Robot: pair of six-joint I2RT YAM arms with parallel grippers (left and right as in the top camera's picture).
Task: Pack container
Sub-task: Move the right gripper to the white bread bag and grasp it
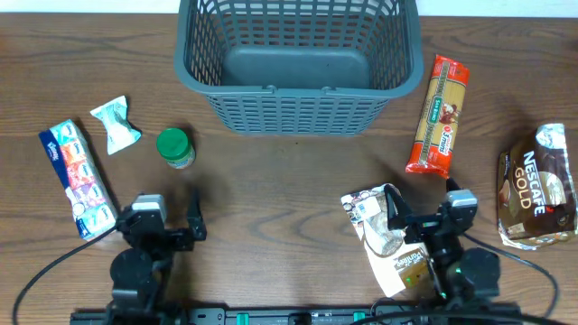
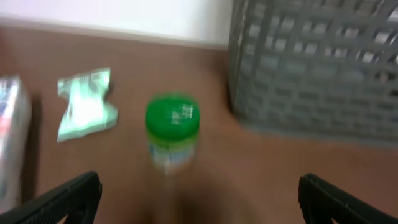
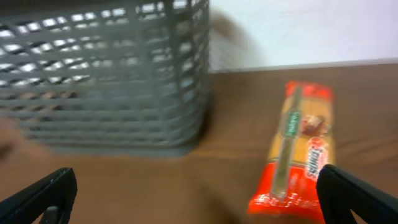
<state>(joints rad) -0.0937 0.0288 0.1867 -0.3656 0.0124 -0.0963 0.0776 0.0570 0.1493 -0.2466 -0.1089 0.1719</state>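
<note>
Grey lattice plastic forms the container (image 1: 298, 113), which stands empty at the far middle of the brown surface (image 1: 289, 185) in the overhead view. A green-lidded jar (image 1: 175, 147) lies to its left and a pasta packet (image 1: 438, 113) to its right. Near the front edge, the left claw (image 1: 165, 215) and right claw (image 1: 423, 212) are both spread wide and hold nothing.

From the left wrist, we see the jar ahead and the container on the right. From the right wrist, the container is on the left and the pasta packet on the right.

We judge the container light, stiff and bulky, best taken by its thick rim.
</note>
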